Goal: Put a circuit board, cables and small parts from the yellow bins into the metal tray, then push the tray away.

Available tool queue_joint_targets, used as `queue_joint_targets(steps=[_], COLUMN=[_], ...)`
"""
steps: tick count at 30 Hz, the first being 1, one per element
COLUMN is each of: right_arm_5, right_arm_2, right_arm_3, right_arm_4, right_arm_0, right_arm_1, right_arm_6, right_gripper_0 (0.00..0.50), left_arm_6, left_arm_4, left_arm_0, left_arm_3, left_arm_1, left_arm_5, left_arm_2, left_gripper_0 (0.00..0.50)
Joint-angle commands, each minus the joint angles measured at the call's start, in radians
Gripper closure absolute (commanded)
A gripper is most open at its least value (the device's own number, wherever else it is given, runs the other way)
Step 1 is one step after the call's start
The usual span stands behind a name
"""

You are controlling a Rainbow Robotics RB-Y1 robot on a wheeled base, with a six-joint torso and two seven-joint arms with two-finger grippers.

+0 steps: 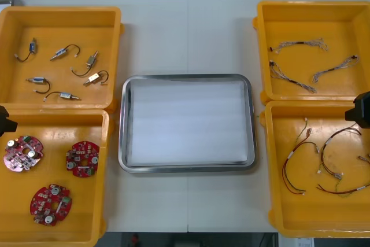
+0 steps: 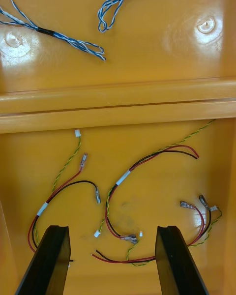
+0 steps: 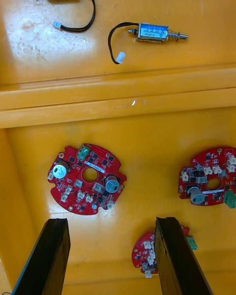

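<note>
Since each hangs released, the left gripper should centre over one circuit board before closing, the right gripper over a red and yellow cable.

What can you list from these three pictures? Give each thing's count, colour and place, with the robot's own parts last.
table: one, light, under everything
bins: four, yellow, two at each side of the table
tray: one, metal with a white inside, between the bins, nothing in it
circuit boards: three, red, in the near left bin
small metal parts: six, silvery with black wires, in the far left bin
twisted cables: about three, blue and white, in the far right bin
thin cables: several, red, black and yellow, in the near right bin
left gripper: one, black fingers open, above the circuit boards
right gripper: one, black fingers open, above the thin cables
</note>
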Motion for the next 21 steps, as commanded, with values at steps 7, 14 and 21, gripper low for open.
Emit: queue_joint_targets(steps=[7, 14, 21], right_arm_5=[0.001, 0.001, 0.001], right_arm_2=[0.013, 0.013, 0.013], right_arm_3=[-0.033, -0.033, -0.033], right_arm_4=[-0.007, -0.007, -0.007], right_arm_0=[0.016, 0.016, 0.016], right_arm_1=[-0.039, -0.039, -0.039], right_arm_6=[0.027, 0.027, 0.027], right_gripper_0=[0.0, 0.0, 0.0], left_arm_6=[0.091, 0.091, 0.091], left_arm_4=[0.003, 0.003, 0.003], left_arm_0=[0.019, 0.019, 0.019], left_arm_3=[-0.03, -0.03, -0.03], left_arm_1=[0.043, 0.043, 0.043], left_arm_5=[0.007, 0.007, 0.007], left_arm_2=[0.011, 0.011, 0.011], left_gripper_0=[0.0, 0.0, 0.0])
